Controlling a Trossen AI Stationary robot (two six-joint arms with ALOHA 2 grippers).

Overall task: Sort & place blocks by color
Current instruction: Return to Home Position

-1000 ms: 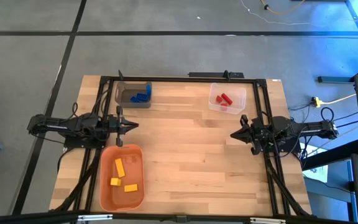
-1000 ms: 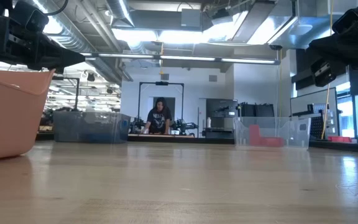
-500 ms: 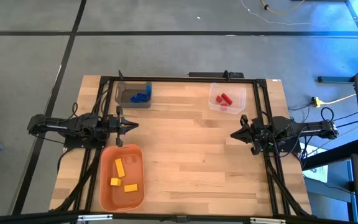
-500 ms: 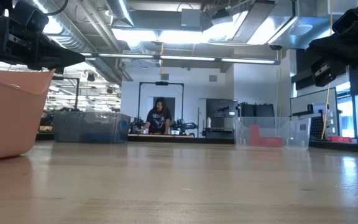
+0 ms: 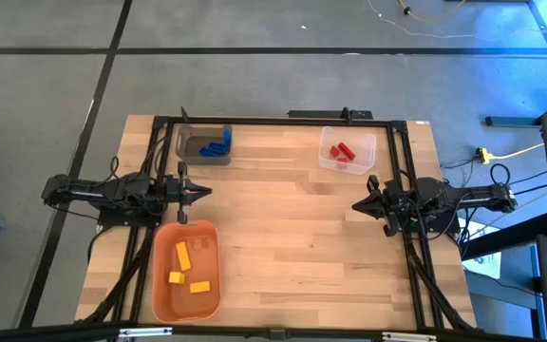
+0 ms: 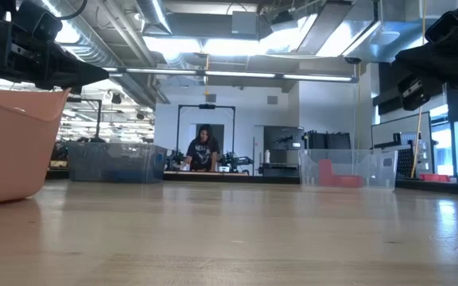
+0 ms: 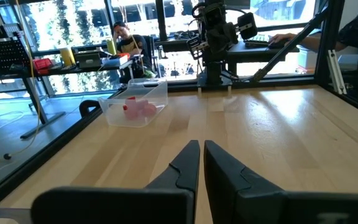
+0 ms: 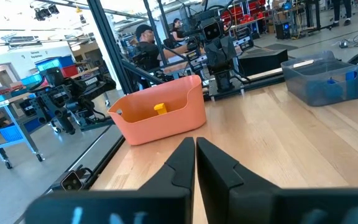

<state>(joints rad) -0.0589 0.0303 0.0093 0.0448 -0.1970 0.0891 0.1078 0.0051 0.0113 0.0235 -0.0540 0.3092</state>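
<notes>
Three yellow blocks (image 5: 189,264) lie in the orange bin (image 5: 164,296) at the table's near left. Blue blocks (image 5: 217,146) lie in the grey bin (image 5: 190,144) at the far left. Red blocks (image 5: 343,151) lie in the clear bin (image 5: 359,143) at the far right. My left gripper (image 5: 207,193) hovers shut above the table's left side, between the grey and orange bins, pointing right. My right gripper (image 5: 356,205) hovers shut above the right side, near the clear bin, pointing left. Neither holds anything.
A black frame (image 5: 283,120) runs round the table's far edge and sides. The bare wooden top (image 5: 292,237) stretches between the two grippers. In the low view a person (image 6: 204,148) stands in the room far behind the table.
</notes>
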